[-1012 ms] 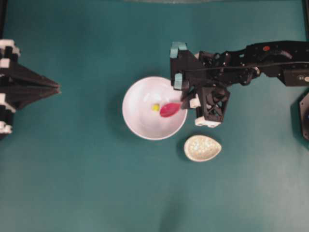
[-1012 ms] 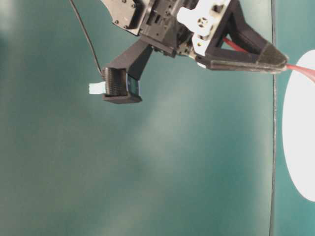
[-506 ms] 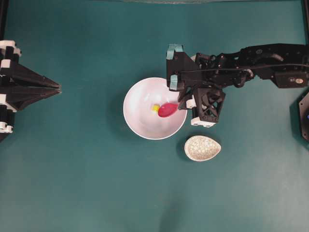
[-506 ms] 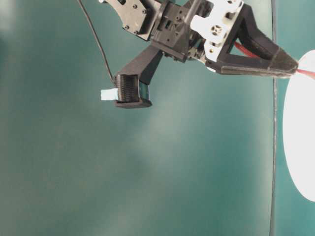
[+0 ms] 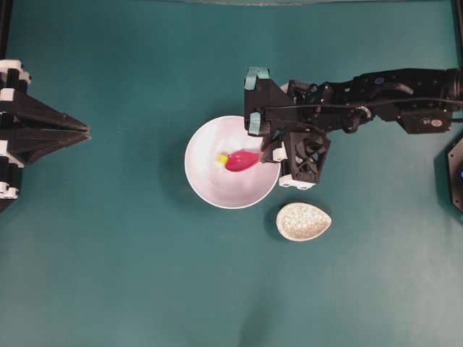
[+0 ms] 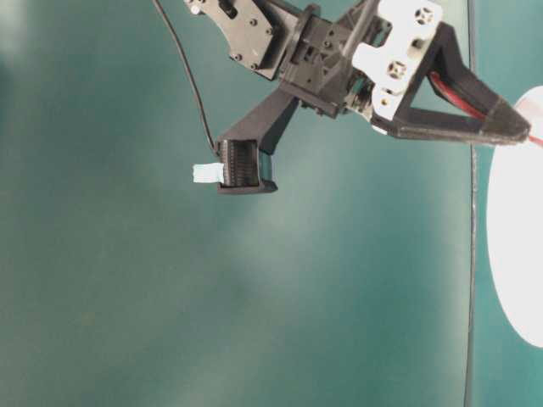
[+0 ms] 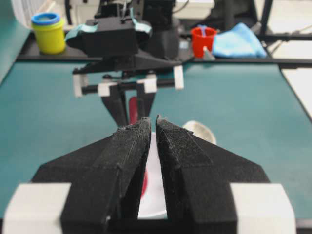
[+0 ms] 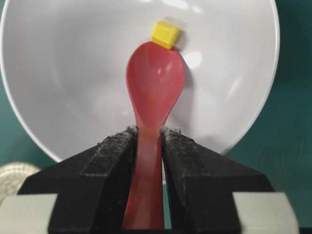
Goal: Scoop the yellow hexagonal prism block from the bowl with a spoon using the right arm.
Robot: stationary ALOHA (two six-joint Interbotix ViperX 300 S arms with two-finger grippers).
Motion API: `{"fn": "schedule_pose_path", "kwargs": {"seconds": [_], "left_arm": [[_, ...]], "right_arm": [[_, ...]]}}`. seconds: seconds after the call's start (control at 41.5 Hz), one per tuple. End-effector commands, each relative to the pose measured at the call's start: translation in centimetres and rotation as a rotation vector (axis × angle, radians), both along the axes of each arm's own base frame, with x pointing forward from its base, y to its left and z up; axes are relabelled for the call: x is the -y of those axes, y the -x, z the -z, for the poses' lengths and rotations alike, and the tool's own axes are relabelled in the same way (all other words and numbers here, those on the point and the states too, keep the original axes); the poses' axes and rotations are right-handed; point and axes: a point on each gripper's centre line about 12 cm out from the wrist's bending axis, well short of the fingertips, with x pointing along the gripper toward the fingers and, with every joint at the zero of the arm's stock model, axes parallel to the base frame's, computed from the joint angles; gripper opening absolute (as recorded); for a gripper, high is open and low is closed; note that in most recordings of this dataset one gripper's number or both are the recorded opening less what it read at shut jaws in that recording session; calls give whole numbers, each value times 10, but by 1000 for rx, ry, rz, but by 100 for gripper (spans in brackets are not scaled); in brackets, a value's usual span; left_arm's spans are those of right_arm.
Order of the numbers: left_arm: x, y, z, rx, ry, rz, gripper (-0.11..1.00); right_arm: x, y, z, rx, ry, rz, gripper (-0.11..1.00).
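1. Your right gripper point(image 8: 148, 141) has its jaws closed on the handle of the spoon point(image 8: 155, 83) — the grip looks firm and centred, so picking up the tool is done.
2. The spoon's scoop lies inside the bowl point(image 5: 206, 184), low against its inner surface, pointing across the bowl from the right rim.
3. The yellow hexagonal prism block point(image 8: 165, 33) sits in the bowl at the very tip of the scoop, touching or just beside it — not yet on the scoop.
4. In my judgement the approach is complete and the scoop itself remains: the tip must get under the block, then lift it clear of the bowl.
5. Risk: the block may only be pushed along the glossy bowl rather than ride up onto the spoon.
6. Your left gripper point(image 7: 152, 127) is parked well apart at the table edge, jaws nearly together and holding nothing.
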Motion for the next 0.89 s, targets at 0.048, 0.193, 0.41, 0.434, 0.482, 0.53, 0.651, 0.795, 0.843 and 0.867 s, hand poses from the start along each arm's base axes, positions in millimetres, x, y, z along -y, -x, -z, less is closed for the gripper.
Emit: {"fn": "schedule_pose_path", "kwargs": {"seconds": [0.048,0.193,0.41,0.434,0.482,0.53,0.651,0.795,0.843,0.867], "left_arm": [[0,-2,-10,25,-3,0,13],[0,-2,-11,28,-2,0,13],[0,-2,-11,28,-2,0,13],[0,-2,-11,28,-2,0,13],[0,-2,-11,26,-2,0,13],[0,-2,-11,26,-2,0,13],[0,-2,-11,28,-2,0,13],[0,-2,-11,29,0,0,13],[0,-2,-11,28,-2,0,13],[0,-2,-11,28,-2,0,13]], "right_arm": [[3,-8,-14,61,18,8,24],[2,-11,-11,71,25,8,24],[2,-15,-6,81,32,14,24],[2,-15,-5,82,31,16,24],[3,-16,-5,85,33,18,24],[2,-16,-5,89,34,18,24],[3,-17,-5,97,38,21,24],[3,-18,-4,103,42,25,24],[3,-17,-4,103,42,26,24],[3,-17,-3,102,42,24,24]]}}
